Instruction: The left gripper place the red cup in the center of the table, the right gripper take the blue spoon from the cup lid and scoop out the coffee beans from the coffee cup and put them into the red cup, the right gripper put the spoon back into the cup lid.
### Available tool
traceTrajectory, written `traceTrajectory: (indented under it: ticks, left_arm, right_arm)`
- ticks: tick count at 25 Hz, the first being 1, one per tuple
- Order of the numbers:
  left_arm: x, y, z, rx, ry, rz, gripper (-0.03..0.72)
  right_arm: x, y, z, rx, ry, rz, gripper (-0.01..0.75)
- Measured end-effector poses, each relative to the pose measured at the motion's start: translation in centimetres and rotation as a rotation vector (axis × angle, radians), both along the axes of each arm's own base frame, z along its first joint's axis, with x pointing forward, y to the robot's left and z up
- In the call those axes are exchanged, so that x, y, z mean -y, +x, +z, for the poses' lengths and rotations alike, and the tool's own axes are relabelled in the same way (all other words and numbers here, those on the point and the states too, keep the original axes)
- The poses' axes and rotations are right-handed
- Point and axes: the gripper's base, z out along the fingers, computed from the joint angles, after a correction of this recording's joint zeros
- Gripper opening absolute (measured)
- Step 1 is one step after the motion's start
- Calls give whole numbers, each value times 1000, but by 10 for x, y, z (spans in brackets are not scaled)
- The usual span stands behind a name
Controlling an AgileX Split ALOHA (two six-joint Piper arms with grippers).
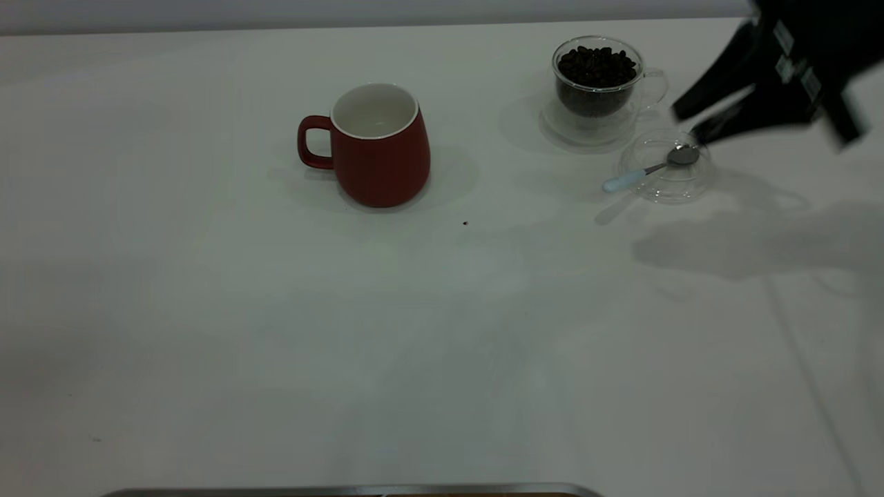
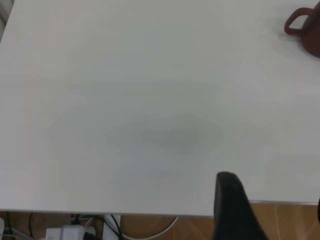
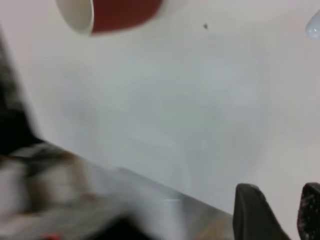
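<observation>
The red cup [image 1: 380, 148] stands upright mid-table, handle to the left, its inside white. The coffee cup [image 1: 598, 83], full of coffee beans [image 1: 597, 67], stands at the back right. The cup lid [image 1: 666, 168] lies just in front of it. The blue spoon [image 1: 646, 170] rests across the lid, bowl inside, pale handle sticking out left. My right gripper [image 1: 690, 121] is open and empty, hovering just right of the lid, tips near the spoon's bowl. Its wrist view shows its fingers [image 3: 252, 210] apart, the red cup [image 3: 120, 10] and the spoon's handle tip [image 3: 314, 25]. My left gripper [image 2: 272, 210] is open at the table's edge, far from the red cup [image 2: 306, 31].
A single stray bean [image 1: 465, 223] lies on the white table [image 1: 276, 331] right of the red cup. A grey metal edge [image 1: 345, 491] runs along the near side. Cables and a power strip [image 2: 70, 232] lie on the floor below the table edge.
</observation>
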Motion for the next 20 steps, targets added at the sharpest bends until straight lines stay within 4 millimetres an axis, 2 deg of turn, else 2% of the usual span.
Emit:
traceTrajectory:
  ticks: [3, 5, 9, 13, 15, 17, 20]
  left_arm:
    - [0, 0, 0, 0, 0, 0, 467]
    - [0, 0, 0, 0, 0, 0, 467]
    - [0, 0, 0, 0, 0, 0, 467]
    - [0, 0, 0, 0, 0, 0, 467]
    - [0, 0, 0, 0, 0, 0, 467]
    - [0, 0, 0, 0, 2, -2, 467]
    - [0, 0, 0, 0, 2, -2, 467]
  right_arm:
    - [-14, -16, 76, 152, -194, 100, 263]
    - [-15, -36, 125, 240, -317, 120, 263]
    - [-3, -89, 183, 276, -530, 114, 263]
    - [2, -160, 215, 338, -668, 62, 263]
    - [0, -196, 217, 393, -691, 33, 263]
    - [-3, -229, 212, 436, -694, 12, 263]
    - [-6, -273, 192, 470, -691, -43, 263]
